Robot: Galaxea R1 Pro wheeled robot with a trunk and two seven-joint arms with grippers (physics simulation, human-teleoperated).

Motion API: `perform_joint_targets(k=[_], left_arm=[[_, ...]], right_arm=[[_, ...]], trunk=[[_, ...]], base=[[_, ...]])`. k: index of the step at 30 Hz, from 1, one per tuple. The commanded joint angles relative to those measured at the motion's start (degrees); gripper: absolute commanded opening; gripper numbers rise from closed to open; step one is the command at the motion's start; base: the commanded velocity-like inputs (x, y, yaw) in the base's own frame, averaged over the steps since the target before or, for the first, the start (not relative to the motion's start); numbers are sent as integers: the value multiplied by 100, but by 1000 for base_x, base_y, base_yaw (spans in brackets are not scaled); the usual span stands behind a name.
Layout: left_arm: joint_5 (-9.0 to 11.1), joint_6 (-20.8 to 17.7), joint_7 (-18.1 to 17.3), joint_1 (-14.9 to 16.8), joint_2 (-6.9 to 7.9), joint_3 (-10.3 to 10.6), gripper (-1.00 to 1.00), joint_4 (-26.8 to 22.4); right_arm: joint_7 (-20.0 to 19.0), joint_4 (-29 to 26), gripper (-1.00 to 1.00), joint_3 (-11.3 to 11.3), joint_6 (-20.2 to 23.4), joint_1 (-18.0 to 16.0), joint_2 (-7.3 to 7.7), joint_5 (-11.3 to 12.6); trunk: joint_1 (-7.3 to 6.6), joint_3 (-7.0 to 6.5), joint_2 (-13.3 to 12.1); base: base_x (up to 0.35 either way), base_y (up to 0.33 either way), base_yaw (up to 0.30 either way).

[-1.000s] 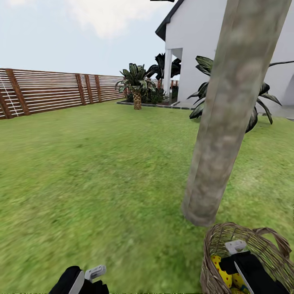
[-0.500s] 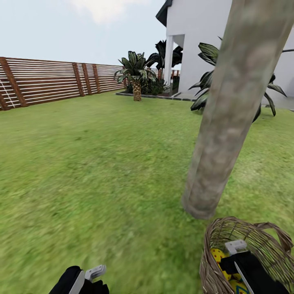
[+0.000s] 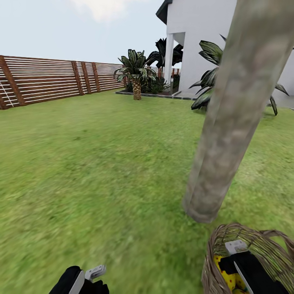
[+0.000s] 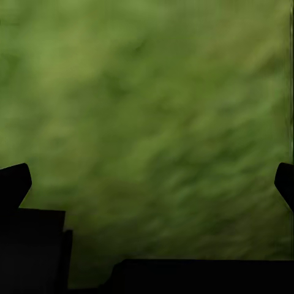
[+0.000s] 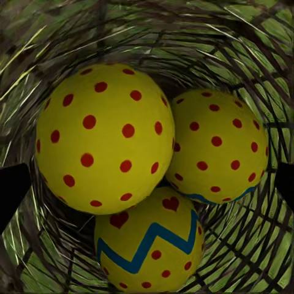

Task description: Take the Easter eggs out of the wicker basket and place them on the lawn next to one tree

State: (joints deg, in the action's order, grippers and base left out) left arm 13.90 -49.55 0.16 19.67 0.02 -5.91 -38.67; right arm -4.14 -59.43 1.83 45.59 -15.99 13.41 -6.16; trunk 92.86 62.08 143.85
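Observation:
Three yellow Easter eggs with red dots lie together in the bottom of the wicker basket (image 5: 245,55): a large one (image 5: 104,138), one beside it (image 5: 217,147), and one with a blue zigzag band (image 5: 150,245). My right gripper (image 5: 147,184) hangs open above them, its dark fingertips (image 5: 12,187) wide apart and touching none. In the head view the basket (image 3: 214,257) stands on the lawn (image 3: 102,163) right at the foot of the tree (image 3: 222,134), with my right arm (image 3: 249,269) reaching into it and more than one egg (image 3: 225,272) showing. My left gripper (image 4: 150,184) is open over bare grass.
A brown slatted fence (image 3: 45,83) runs along the far left. The white house (image 3: 196,45) stands behind the tree, with palm-like plants (image 3: 136,75) and a dark leafy bush (image 3: 210,77) beside it. Open grass stretches left of the trunk.
The whole head view has shifted, so the camera moved; the trunk looms slightly larger. Both arms hold the same places in the picture.

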Motion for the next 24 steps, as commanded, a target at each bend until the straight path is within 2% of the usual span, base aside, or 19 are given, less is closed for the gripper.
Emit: perform_joint_targets(k=[1,11,24], left_arm=[[16,-28,2,2,-2,-14,100,-8],[16,-24,2,1,-9,-7,100,-9],[16,-28,2,-1,-2,-8,100,-9]], right_arm=[[-43,-7,100,11,29,-1,4,-61],[-43,-7,100,11,29,-1,7,-61],[-43,-4,100,12,29,-3,4,-61]], trunk=[[2,5,2],[2,5,2],[36,293,19]], base=[[295,0,0],[52,0,0],[0,0,0]])
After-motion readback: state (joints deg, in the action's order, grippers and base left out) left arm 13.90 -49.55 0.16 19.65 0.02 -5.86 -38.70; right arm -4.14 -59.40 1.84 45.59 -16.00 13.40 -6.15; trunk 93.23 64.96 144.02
